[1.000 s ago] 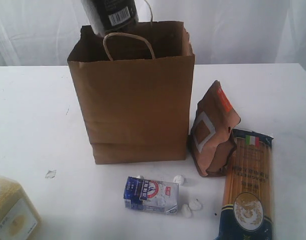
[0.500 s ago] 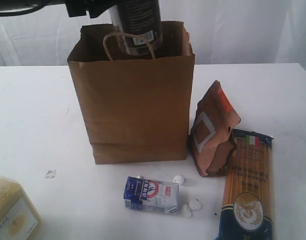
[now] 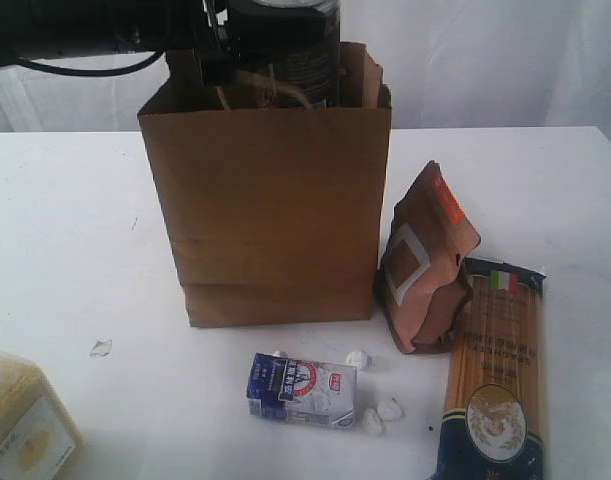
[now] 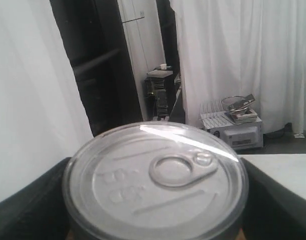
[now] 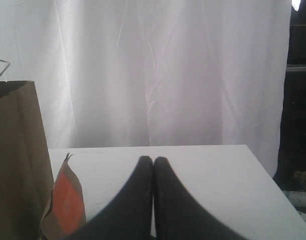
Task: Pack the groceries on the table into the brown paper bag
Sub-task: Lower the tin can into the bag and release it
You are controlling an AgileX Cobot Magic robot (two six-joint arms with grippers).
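Note:
The small silver-lidded can (image 4: 155, 182) fills the left wrist view, lid up, with a black finger (image 4: 27, 215) on either side: my left gripper (image 4: 155, 212) is shut on it. In the exterior view my left gripper (image 3: 270, 30) holds the dark can (image 3: 307, 65) partly sunk in the mouth of the upright brown paper bag (image 3: 270, 200). My right gripper (image 5: 153, 161) is shut and empty above the table (image 5: 208, 170), beside the brown pouch with orange label (image 5: 65, 205). It is out of the exterior view.
Right of the bag stands the brown pouch (image 3: 425, 260), with the long spaghetti pack (image 3: 495, 380) lying in front of it. The blue-white pouch (image 3: 301, 389) lies before the bag among white crumbs (image 3: 375, 415). The yellow-grain container (image 3: 25, 425) is at the near left corner.
The can has come down from above the bag into its mouth, and the left arm has dropped into view at the top left. The right gripper has stayed shut.

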